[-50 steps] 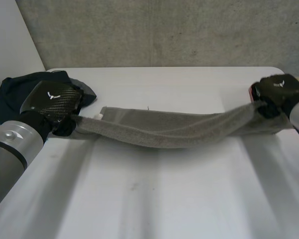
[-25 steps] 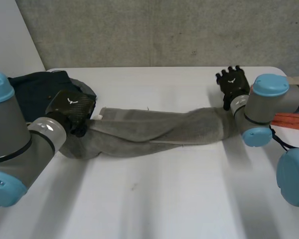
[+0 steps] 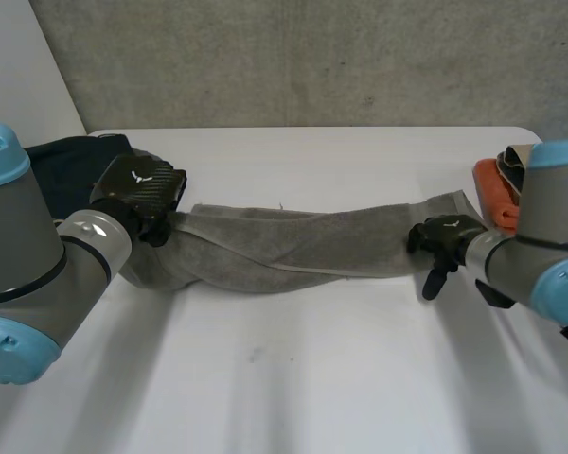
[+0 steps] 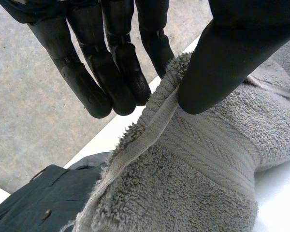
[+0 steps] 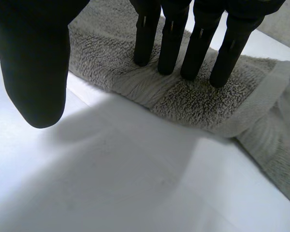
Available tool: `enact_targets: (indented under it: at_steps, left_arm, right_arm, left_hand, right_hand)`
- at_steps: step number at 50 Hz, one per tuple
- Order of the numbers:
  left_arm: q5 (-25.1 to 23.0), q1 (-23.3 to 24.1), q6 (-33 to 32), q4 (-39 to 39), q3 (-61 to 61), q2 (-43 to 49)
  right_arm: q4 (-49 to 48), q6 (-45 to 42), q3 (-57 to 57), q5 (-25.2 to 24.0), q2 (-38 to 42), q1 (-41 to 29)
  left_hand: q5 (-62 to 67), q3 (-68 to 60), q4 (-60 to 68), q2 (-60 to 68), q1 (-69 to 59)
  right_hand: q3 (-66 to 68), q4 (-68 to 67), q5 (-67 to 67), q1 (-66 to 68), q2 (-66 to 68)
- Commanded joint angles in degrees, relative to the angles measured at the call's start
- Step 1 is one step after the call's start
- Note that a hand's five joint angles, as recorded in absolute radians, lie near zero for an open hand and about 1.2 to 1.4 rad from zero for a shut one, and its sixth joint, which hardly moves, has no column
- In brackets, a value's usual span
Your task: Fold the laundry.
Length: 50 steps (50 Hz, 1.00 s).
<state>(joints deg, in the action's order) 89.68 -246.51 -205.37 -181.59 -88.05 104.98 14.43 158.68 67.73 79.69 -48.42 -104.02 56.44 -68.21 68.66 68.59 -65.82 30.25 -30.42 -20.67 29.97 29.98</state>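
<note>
A grey towel [image 3: 293, 241] lies twisted lengthwise across the white table [image 3: 293, 378]. My left hand [image 3: 137, 189] is at its left end. In the left wrist view the thumb [image 4: 222, 58] presses the hemmed edge of the towel [image 4: 193, 169] against the fingers [image 4: 121, 72] behind it, so the hand is shut on the towel. My right hand [image 3: 445, 235] rests on the right end. Its straight fingers [image 5: 171, 43] press down on the towel [image 5: 193, 96], while the thumb [image 5: 36, 63] stands apart over bare table.
A pile of dark clothes [image 3: 62, 165] lies at the back left beside my left hand, and shows under the towel's edge as dark cloth [image 4: 38, 198]. An orange cloth [image 3: 492, 194] sits at the right edge. A concrete wall runs behind the table.
My right hand let go of the towel's right end, swung away, then came down with straight fingers on that end. The towel dropped from a sagging span onto the table. The left hand kept its grip.
</note>
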Motion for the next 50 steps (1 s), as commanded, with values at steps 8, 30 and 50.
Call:
enact_targets:
  at_steps: [8, 30, 50]
  left_arm:
    - [0.14, -0.11, 0.59, 0.1, -0.81, -0.82]
    - [-0.21, -1.34, -0.46, 4.4, -0.46, -6.36]
    - [-2.76, -2.14, -10.66, 20.23, 6.38, 5.49]
  right_arm:
    - [-19.08, -1.0, -2.07, 3.54, 7.2, -2.94]
    - [9.81, -14.97, -2.6, -0.33, -14.49, 3.03]
    - [36.74, -37.92, -4.44, 1.69, -11.27, 6.64]
  left_hand:
    - [13.56, -11.79, 11.34, 11.41, -14.18]
    - [13.56, -11.79, 11.34, 11.41, -14.18]
    - [13.56, -11.79, 11.34, 11.41, -14.18]
  right_hand:
    - [40.43, -40.26, -40.01, 40.72, 40.7]
    - [49.75, -49.58, -49.33, 50.03, 50.02]
    - [49.75, -49.58, -49.33, 50.03, 50.02]
